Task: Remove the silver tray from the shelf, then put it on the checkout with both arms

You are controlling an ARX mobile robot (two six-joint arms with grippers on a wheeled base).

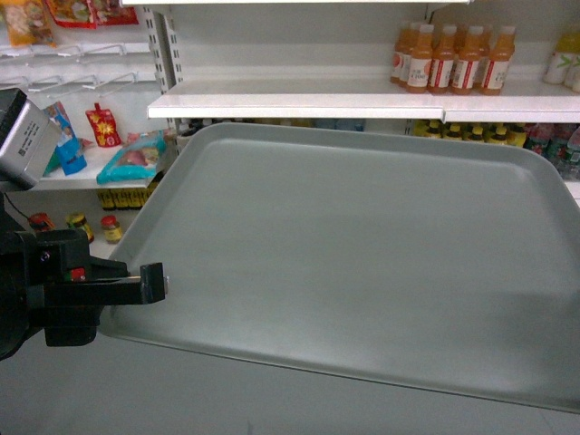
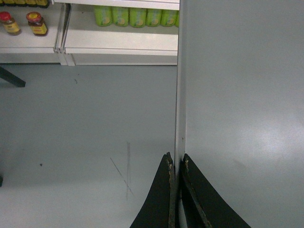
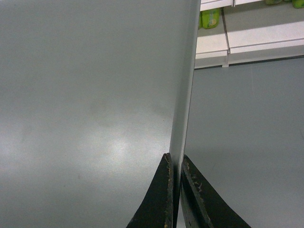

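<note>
1. Setting: a retail shop, grocery type.
2. Shelving: glossy white shelf board [image 1: 362, 101] with a thick front edge, carried on perforated white uprights [image 1: 169, 45].
3. Stock, upper tier: a row of orange drink bottles [image 1: 453, 59] with matching labels, set close together.
4. Stock, left bay: hanging snack packets [image 1: 54, 16] on wire hooks, and packaged goods [image 1: 131, 159] on a lower board.
5. Stock, low tier: small red-lidded jars [image 2: 23, 23] and a row of green cans [image 2: 135, 16].
6. Floor: plain grey, scuffed [image 2: 95, 123].
</note>
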